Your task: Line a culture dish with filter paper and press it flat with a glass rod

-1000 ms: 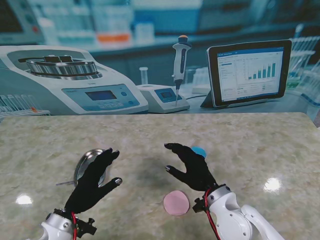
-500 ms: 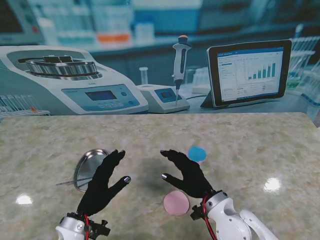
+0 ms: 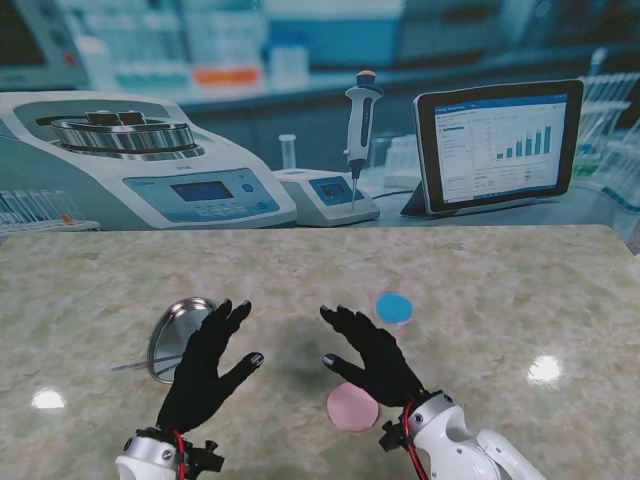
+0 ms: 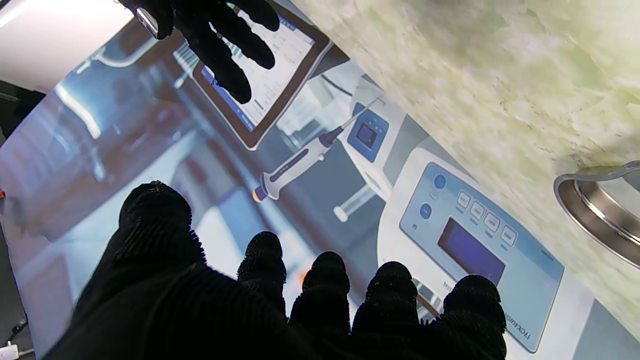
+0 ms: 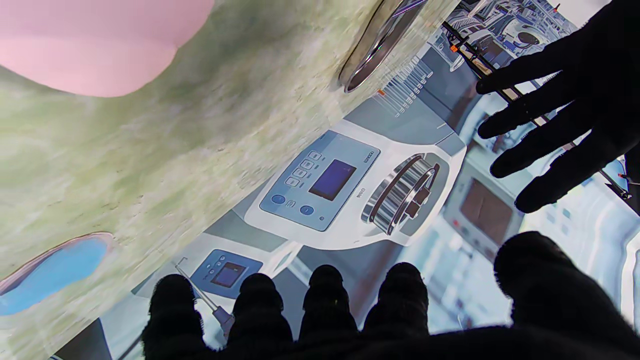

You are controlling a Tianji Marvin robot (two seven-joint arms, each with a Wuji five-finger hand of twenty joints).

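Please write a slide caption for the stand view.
Both open hands hover between metal dish and pink paper.

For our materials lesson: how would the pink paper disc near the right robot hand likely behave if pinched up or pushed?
The pink paper disc lies flat and looks thin, so it is probably floppy and very light. On the glossy marble table it may slide rather than lift.

Three views, one bench

Stand camera looks down from above the bench [image 3: 500, 290]; both wrist cameras look close along their fingers [image 4: 325, 280], sharing the metal dish [image 3: 172, 335].
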